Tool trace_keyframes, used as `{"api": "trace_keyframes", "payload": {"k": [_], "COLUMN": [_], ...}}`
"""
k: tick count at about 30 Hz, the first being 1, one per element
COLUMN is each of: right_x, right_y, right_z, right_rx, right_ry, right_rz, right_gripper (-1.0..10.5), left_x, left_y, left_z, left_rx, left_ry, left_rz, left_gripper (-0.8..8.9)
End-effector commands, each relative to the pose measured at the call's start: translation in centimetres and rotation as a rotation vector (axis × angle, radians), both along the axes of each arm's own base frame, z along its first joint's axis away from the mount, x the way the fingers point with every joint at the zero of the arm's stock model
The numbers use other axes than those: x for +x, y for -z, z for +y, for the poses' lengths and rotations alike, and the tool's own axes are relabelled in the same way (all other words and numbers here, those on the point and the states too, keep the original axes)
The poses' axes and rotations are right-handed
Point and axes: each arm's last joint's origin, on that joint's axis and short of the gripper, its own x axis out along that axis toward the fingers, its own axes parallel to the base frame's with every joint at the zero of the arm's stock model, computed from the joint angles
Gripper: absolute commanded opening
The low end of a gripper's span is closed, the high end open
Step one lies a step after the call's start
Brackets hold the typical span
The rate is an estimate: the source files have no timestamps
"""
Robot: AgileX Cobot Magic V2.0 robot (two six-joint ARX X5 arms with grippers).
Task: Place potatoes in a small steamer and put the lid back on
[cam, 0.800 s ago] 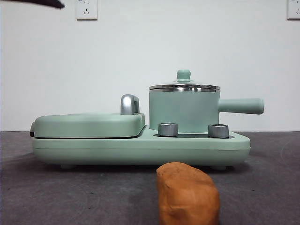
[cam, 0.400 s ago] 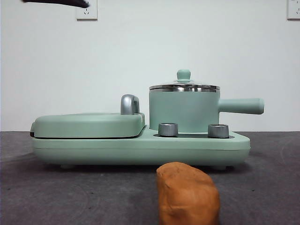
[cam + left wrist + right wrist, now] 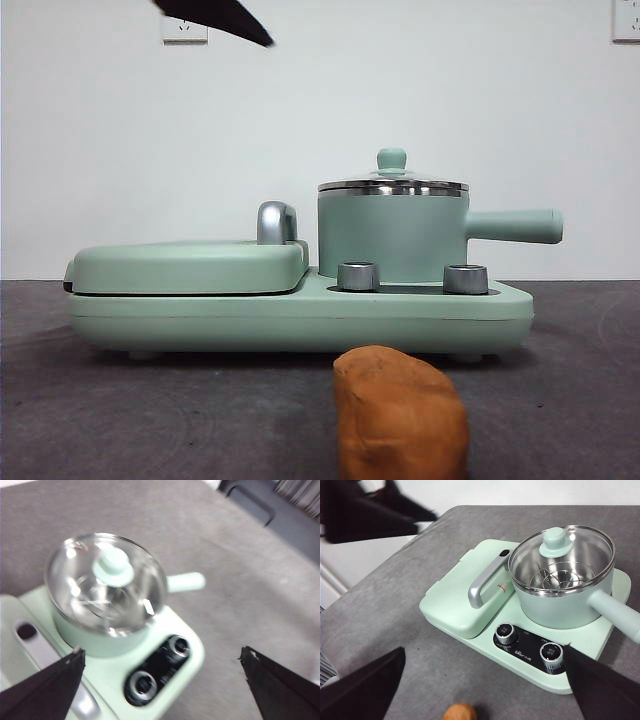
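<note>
Moving high up toward the small mint-green cylindrical steamer pot [image 3: 107, 615] with the left gripper [image 3: 162, 680], jaws spread wide and empty. Sitting closed, the round clear glass lid [image 3: 105, 582] on the pot. Lying on the grey table [image 3: 560, 400], below and nearer the camera, the lumpy orange-brown potato [image 3: 400, 412]. Waiting further off, the right gripper [image 3: 485, 690], jaws wide apart, holding nothing.

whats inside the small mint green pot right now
Through the clear glass lid, the small mint-green steel-rimmed pot shows a shiny steel interior with a wire rack and no potato. The orange-brown potato lies on the table.
</note>
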Motion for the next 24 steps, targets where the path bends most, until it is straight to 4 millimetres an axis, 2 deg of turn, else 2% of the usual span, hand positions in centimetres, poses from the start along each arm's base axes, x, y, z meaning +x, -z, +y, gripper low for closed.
{"api": "trace_keyframes", "payload": {"k": [1,5,8,14,24], "right_x": [0.0,0.0,0.0,0.0,0.0], "right_y": [-0.5,-0.5,-0.5,-0.5,-0.5], "right_z": [0.1,0.1,0.1,0.1,0.0], "right_rx": [0.001,0.003,0.003,0.003,0.003], "right_ry": [-0.006,-0.005,-0.005,-0.005,-0.004], "right_rz": [-0.02,-0.017,-0.017,-0.017,-0.017], "right_gripper": [5.0,5.0,5.0,5.0,5.0], "left_x": [1.9,4.4,6.1,8.5,10.6], "left_y": [-0.1,0.6,1.3,3.5,7.5], "left_z": [-2.4,-5.5,-7.0,-8.9,-10.6], "left_rx": [0.073,0.139,0.143,0.135,0.159], "left_ry": [0.012,-0.028,-0.049,-0.066,-0.061], "left_rz": [-0.053,-0.093,-0.115,-0.137,-0.104], "left_gripper": [5.04,4.99,4.99,4.99,4.98]}}
